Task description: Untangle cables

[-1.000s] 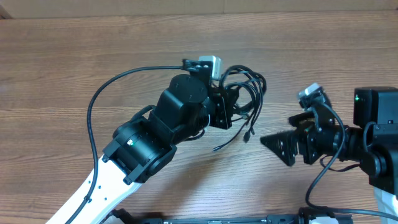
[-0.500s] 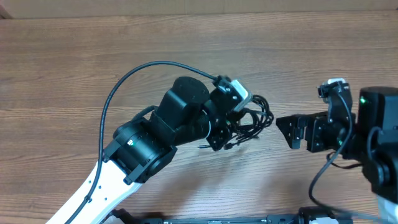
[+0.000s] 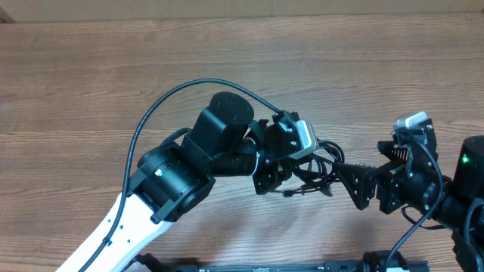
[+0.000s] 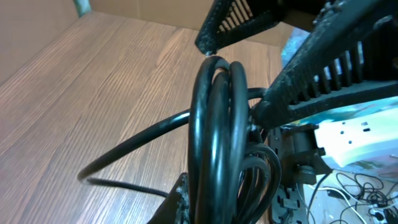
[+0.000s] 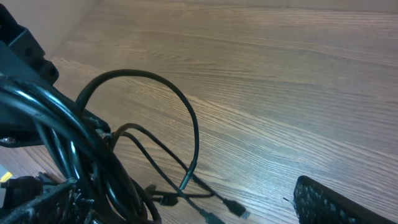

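L gripper (image 3: pixel 280 171) clamps cables (image 3: pixel 322 169) over table (image 3: pixel 76 83) (tangle hides tips); R gripper (image 3: pixel 354 187) fingers apart.

Two arms, the left arm (image 3: pixel 174 177) and right arm (image 3: pixel 446 198), two grippers, the left gripper (image 3: pixel 278 177) and right gripper (image 3: pixel 357 189), one table (image 3: pixel 76 91), and one tangle of cables (image 3: pixel 321 162), strands uncountable, with at least two plugs (image 5: pixel 236 210) visible.

The desk (image 3: pixel 83 83) is a flat wood-grain surface, grain running left to right in the overhead view, and above it, right of centre toward its front edge, loose thin strands of the cables (image 3: pixel 318 172) with small plug ends (image 5: pixel 239 212) hang from the left gripper.
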